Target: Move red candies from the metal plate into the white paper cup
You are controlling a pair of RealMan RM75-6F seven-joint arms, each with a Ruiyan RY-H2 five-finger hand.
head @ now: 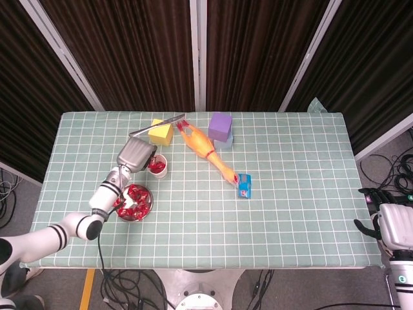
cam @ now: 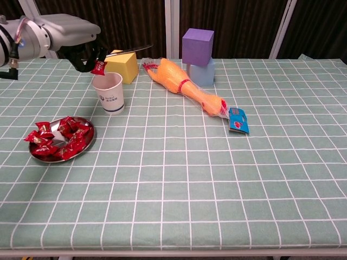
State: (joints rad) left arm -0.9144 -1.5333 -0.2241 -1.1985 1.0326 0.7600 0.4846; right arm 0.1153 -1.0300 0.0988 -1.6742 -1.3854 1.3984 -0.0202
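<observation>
The metal plate [cam: 87, 145] [head: 148, 205] sits at the table's near left with several red candies [cam: 57, 138] [head: 132, 200] heaped on it. Behind it stands the white paper cup [cam: 108, 92] [head: 159, 169], with red candy showing inside in the head view. My left hand [cam: 70, 32] [head: 135, 155] hovers just above the cup's left side and pinches one red candy [cam: 99, 67] over the rim. My right hand [head: 390, 223] hangs off the table's right edge, fingers apart, holding nothing; the chest view does not show it.
Behind the cup lie a yellow block [cam: 121, 65] and a metal knife [cam: 135, 50]. A rubber chicken [cam: 184, 85] stretches diagonally across the middle, with purple [cam: 197, 46] and light blue [cam: 203, 73] blocks behind it and a small blue packet [cam: 238, 119] at its end.
</observation>
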